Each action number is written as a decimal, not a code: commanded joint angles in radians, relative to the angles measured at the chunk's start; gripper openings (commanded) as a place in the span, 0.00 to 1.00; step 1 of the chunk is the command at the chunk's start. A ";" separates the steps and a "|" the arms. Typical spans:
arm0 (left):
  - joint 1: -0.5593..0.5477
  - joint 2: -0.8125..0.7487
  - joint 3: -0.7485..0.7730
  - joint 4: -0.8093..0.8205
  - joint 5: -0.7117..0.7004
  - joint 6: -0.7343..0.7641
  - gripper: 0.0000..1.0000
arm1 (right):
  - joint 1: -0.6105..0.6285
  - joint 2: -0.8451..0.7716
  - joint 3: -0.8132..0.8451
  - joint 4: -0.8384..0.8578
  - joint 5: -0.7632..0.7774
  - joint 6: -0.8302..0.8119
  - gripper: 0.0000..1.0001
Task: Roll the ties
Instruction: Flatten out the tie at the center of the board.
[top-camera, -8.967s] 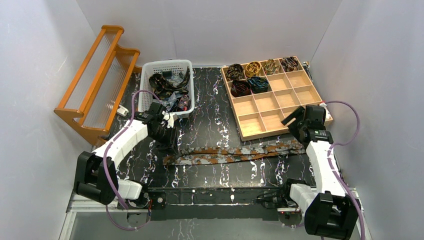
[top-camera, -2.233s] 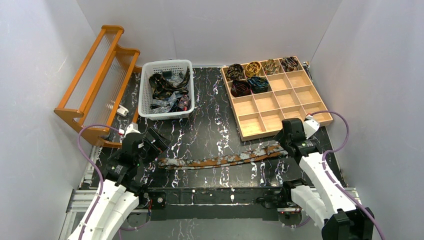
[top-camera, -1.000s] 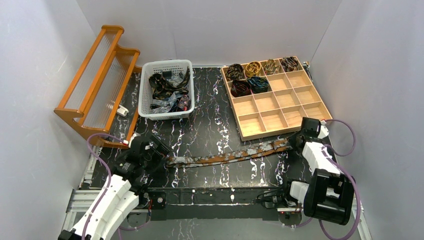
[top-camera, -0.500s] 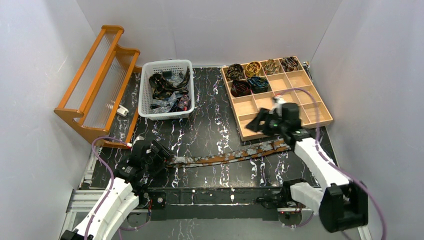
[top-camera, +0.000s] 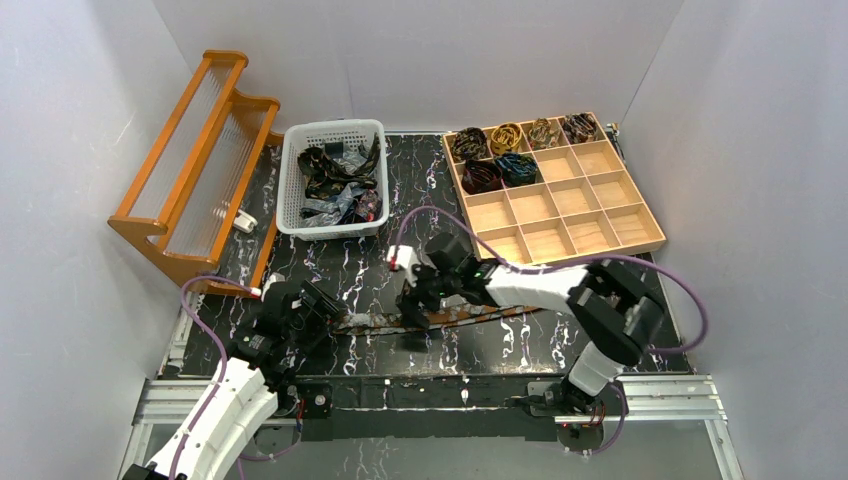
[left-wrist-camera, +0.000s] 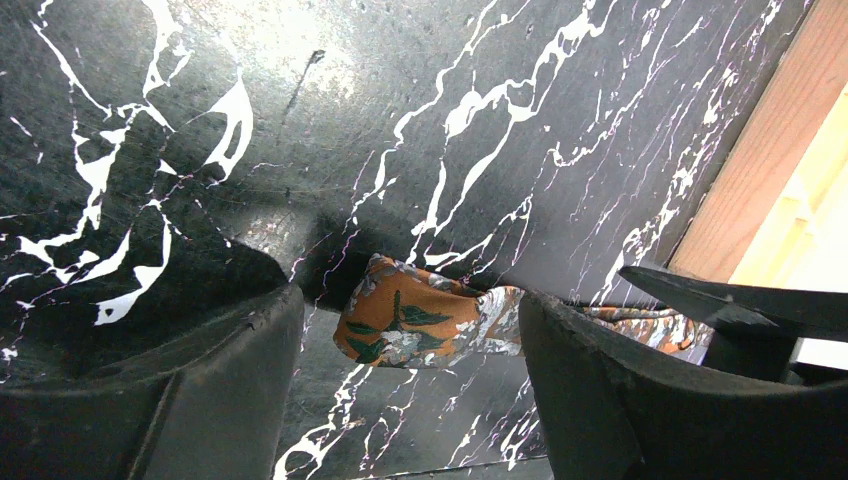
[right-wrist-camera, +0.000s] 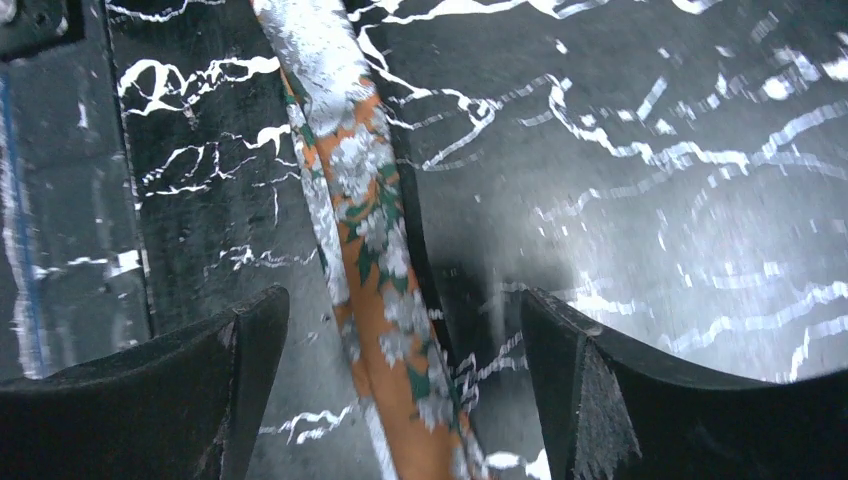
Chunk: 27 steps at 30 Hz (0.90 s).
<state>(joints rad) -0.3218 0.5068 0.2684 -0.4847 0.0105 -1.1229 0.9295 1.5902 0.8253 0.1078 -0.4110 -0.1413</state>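
Black marbled surface (top-camera: 420, 200) carries a rust-brown tie (top-camera: 375, 321) stretched flat near its 6 o'clock edge, running 9 to 3. At the tie's 9 o'clock end the left tool (top-camera: 325, 310) stands wide, the tip lying between its fingers. Farther along, the right tool (top-camera: 413, 308) straddles the strip, spread wide.

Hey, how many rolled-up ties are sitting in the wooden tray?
6 rolled ties. Four fill the back row, and two sit in the second row's left compartments. The wooden tray shows none elsewhere.
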 joint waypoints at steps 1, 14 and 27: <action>0.005 -0.009 -0.001 -0.036 -0.030 -0.011 0.76 | 0.062 0.104 0.101 0.087 -0.017 -0.196 0.94; 0.005 -0.036 0.003 -0.075 -0.044 -0.040 0.78 | 0.167 0.296 0.199 0.112 -0.043 -0.221 0.75; 0.006 -0.011 0.005 -0.039 -0.021 0.000 0.74 | 0.190 0.243 0.015 0.263 0.169 -0.294 0.39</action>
<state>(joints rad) -0.3218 0.4767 0.2684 -0.5293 -0.0113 -1.1522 1.1149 1.8370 0.8837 0.3611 -0.3771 -0.4019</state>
